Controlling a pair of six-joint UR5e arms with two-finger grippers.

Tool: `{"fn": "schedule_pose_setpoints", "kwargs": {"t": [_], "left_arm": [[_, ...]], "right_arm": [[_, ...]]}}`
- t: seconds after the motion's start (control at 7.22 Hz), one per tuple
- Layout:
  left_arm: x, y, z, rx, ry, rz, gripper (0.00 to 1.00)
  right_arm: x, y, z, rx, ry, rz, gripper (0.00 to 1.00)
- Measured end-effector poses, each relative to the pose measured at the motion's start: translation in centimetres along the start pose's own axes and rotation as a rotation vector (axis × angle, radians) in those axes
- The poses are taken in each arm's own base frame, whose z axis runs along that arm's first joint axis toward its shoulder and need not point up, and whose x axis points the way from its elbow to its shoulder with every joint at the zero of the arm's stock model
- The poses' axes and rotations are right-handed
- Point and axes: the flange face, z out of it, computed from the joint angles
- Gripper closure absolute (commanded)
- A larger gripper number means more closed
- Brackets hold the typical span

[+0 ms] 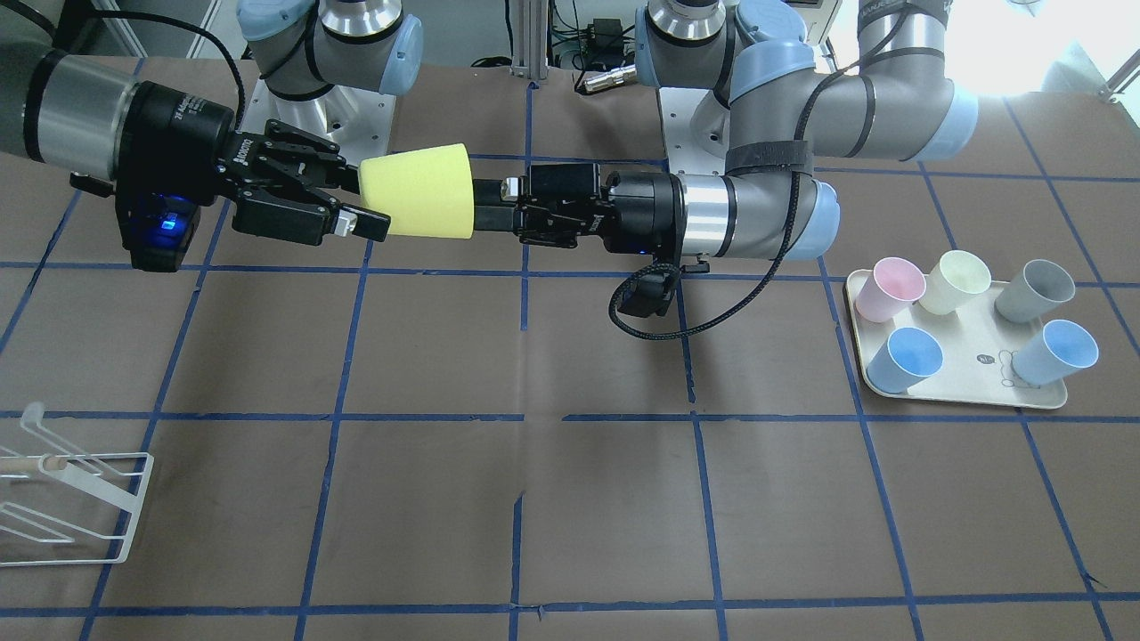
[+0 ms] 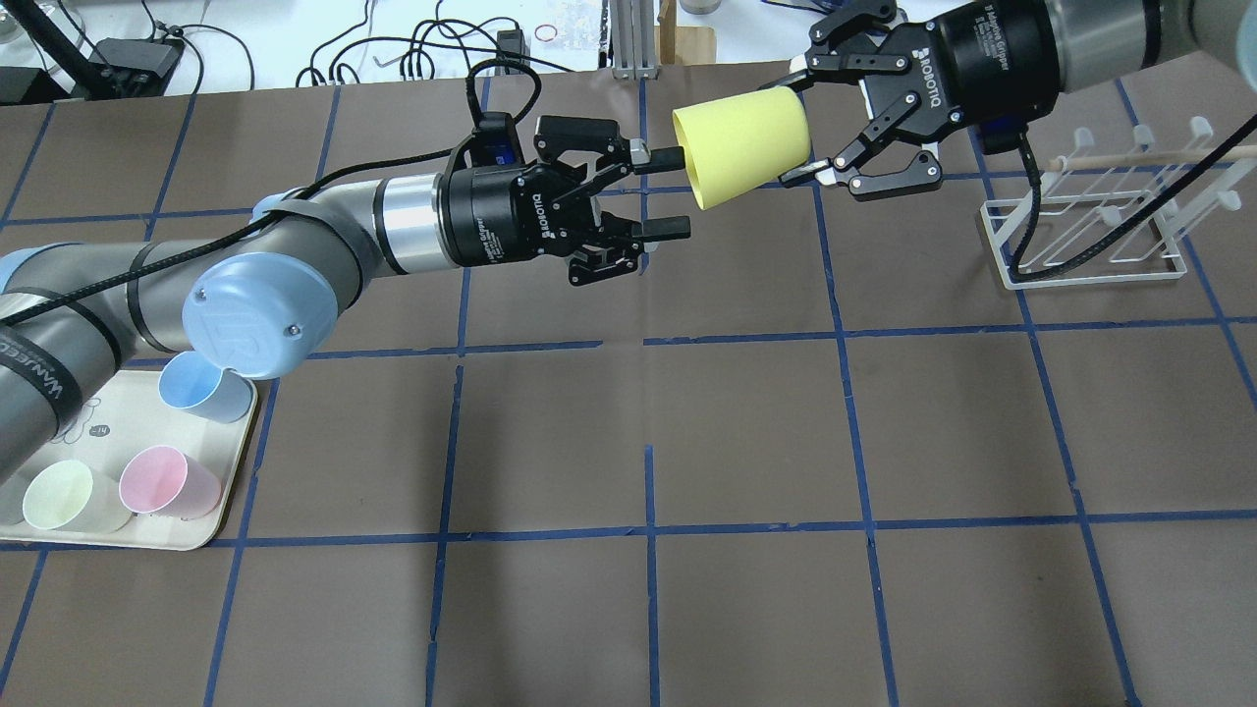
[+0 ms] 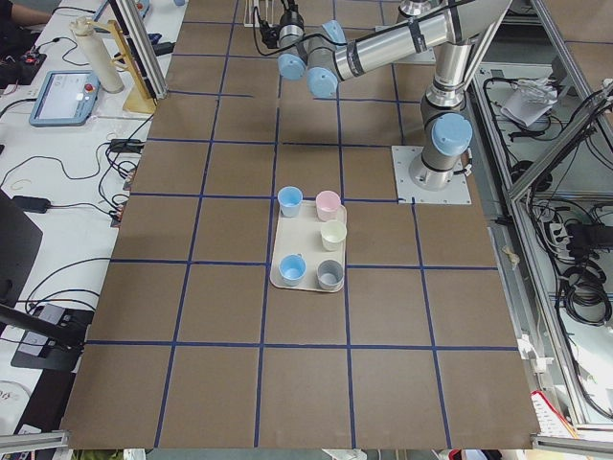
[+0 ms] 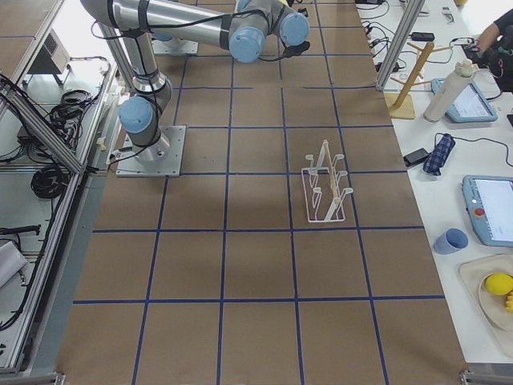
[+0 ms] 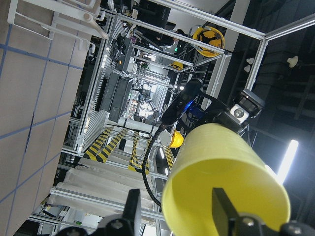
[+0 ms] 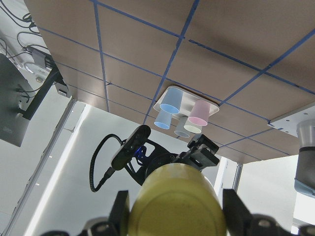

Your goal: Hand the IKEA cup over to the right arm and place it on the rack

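- Yellow IKEA cup [image 2: 743,147] lies on its side in mid-air above the counter [image 2: 746,432], between the two grippers. Its mouth faces the left arm and its base the right.
- Overhead: the right gripper [image 2: 797,128] pinches the narrow base end, one pad on each flank.
- Same view: the left gripper [image 2: 676,191] is spread. One finger sits at the cup mouth; the other is outside the rim, apart from the wall.
- Left wrist camera alone looks into the open mouth: one finger in front of the opening, the other off to the side.
- Right wrist camera alone shows the closed base, with a finger tight against either side.
- Front view shows five pastel cups on the tray [image 1: 966,392]. Overhead, the left arm covers part of the tray and only three show.
- Rack [image 2: 994,245] stands on the counter on the robot's right, near the right gripper. The front view clips it at the edge; the right side view shows it whole.
- Side views: both grippers at the top edge, too small to judge.
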Motion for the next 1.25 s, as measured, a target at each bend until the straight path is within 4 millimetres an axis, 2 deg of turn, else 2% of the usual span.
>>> {"fn": "schedule_pose_setpoints", "kwargs": {"t": [0.28, 0.55, 0.83, 1.25], "left_arm": [[0.3, -1.3, -3.4, 0.044, -0.068, 0.005, 0.11], [1.6, -3.1, -7.8, 0.086, -0.235, 0.021, 0.08], [3.6, -5.1, -10.8, 0.106, -0.508, 0.027, 0.0], [7.9, -7.9, -13.7, 0.201, -0.919, 0.037, 0.0]], "right_arm": [[-0.9, -0.8, -2.0, 0.041, -0.006, -0.029, 0.61], [-1.0, -1.2, -4.0, 0.185, 0.073, -0.127, 0.66], [-0.2, -2.3, -4.7, 0.344, 0.227, -0.256, 0.69], [0.9, -5.1, -6.4, 0.521, 0.517, -0.484, 0.72]]}}
